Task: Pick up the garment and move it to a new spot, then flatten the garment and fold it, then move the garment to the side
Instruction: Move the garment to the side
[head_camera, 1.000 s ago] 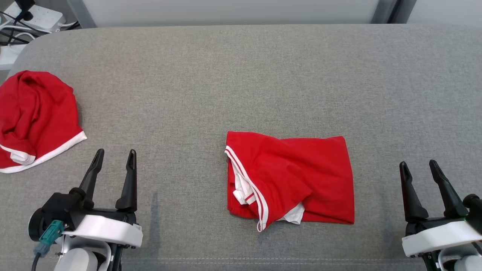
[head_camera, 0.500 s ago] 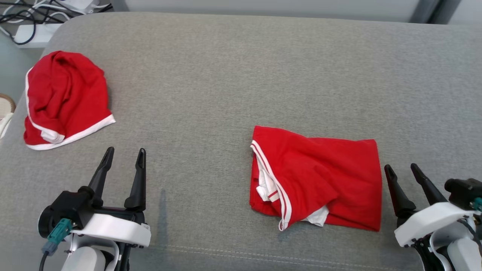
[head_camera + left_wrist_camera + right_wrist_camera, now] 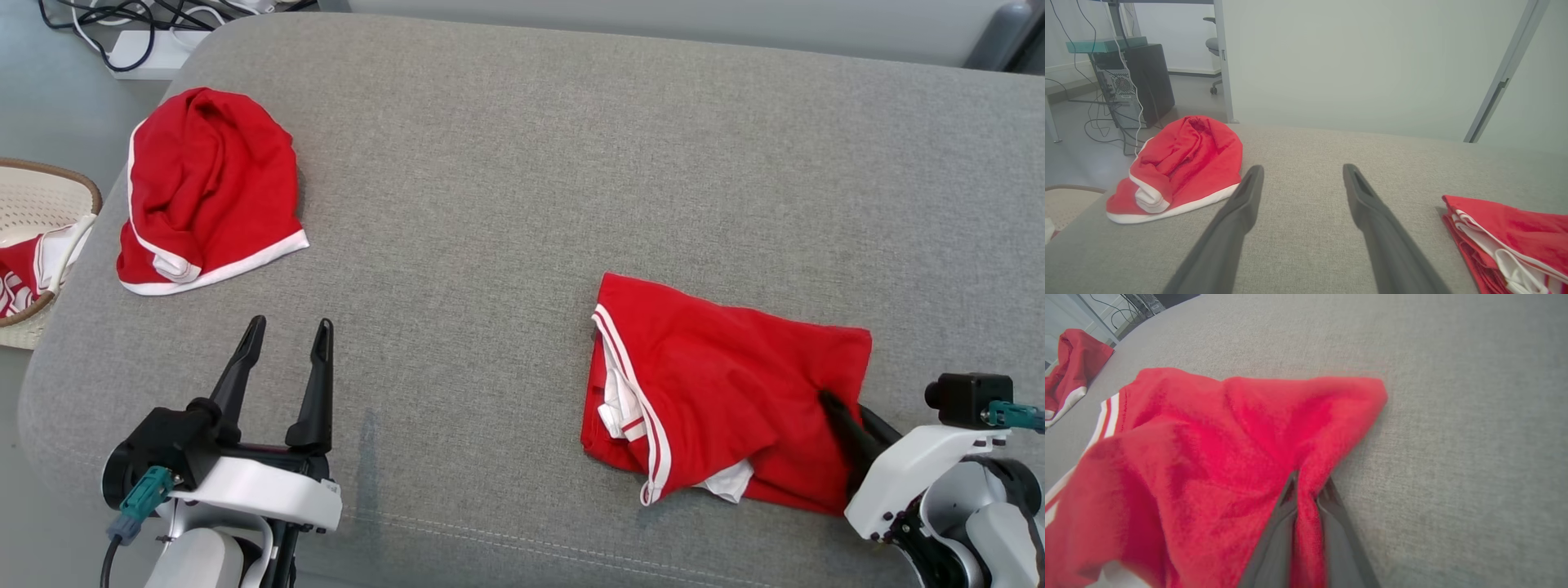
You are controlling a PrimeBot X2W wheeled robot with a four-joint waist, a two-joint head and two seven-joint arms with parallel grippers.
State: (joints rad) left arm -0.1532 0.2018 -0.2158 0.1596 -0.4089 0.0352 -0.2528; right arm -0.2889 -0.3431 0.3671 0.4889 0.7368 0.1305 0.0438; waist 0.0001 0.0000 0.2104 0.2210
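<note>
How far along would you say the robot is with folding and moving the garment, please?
Folding looks done: the red garment lies as a compact rectangle on the grey cushion. In hand: the right gripper pinches its right edge, apparently for the move aside. Left: carrying it aside and releasing. The left gripper hovers open.

Bright, even, diffuse light in the head view; a soft, shallow shadow hugs the near edge of the folded garment; a faint dark streak lies on the grey padded surface beside the left end effector; the right wrist view is smeared and soft on the near cloth; upright frames lean at the left wrist view's edges.
</note>
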